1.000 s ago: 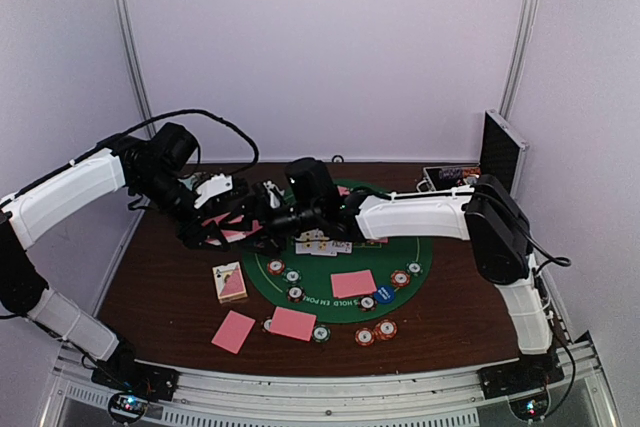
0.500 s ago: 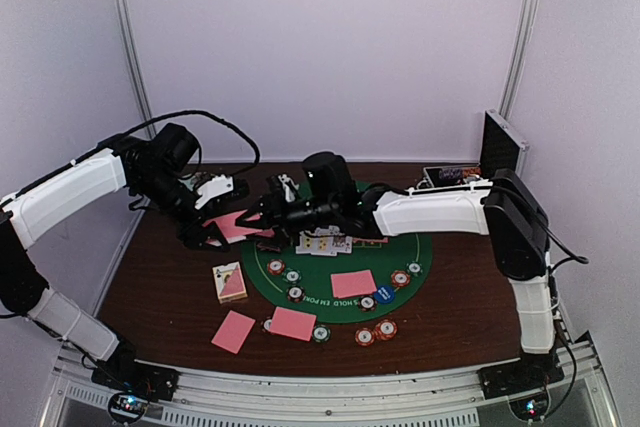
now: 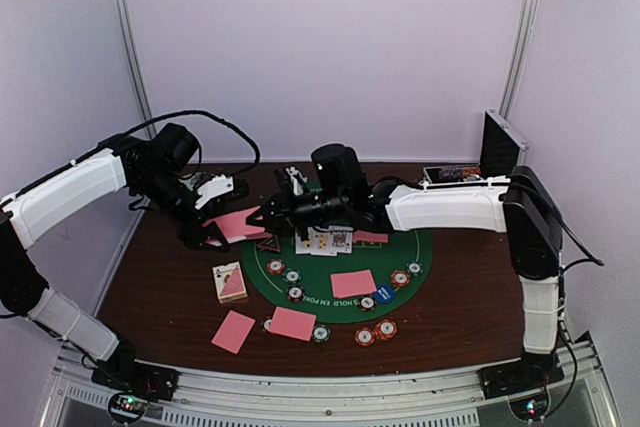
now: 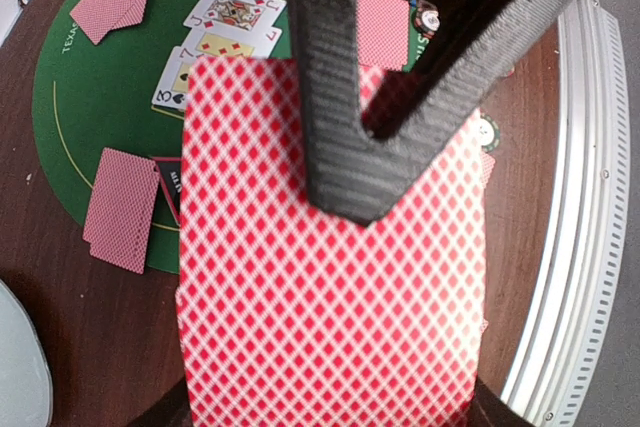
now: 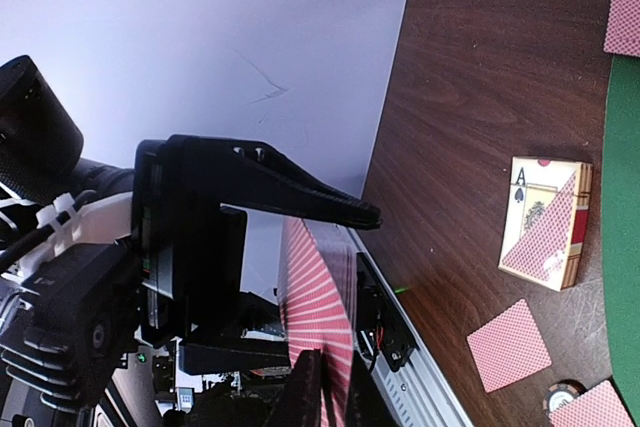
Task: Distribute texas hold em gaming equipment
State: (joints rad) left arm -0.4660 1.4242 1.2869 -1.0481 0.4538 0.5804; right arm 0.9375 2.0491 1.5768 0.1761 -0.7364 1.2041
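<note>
Since the earlier frame your right fingers have narrowed from wide onto the edge of the pink-backed cards. Your left fingers clamp that deck flat, aloft above the tabletop, just beside the far left rim of the green mat.

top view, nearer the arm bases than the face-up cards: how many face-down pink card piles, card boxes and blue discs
face-down pink card piles: 3
card box: 1
blue disc: 1
total: 5
</note>
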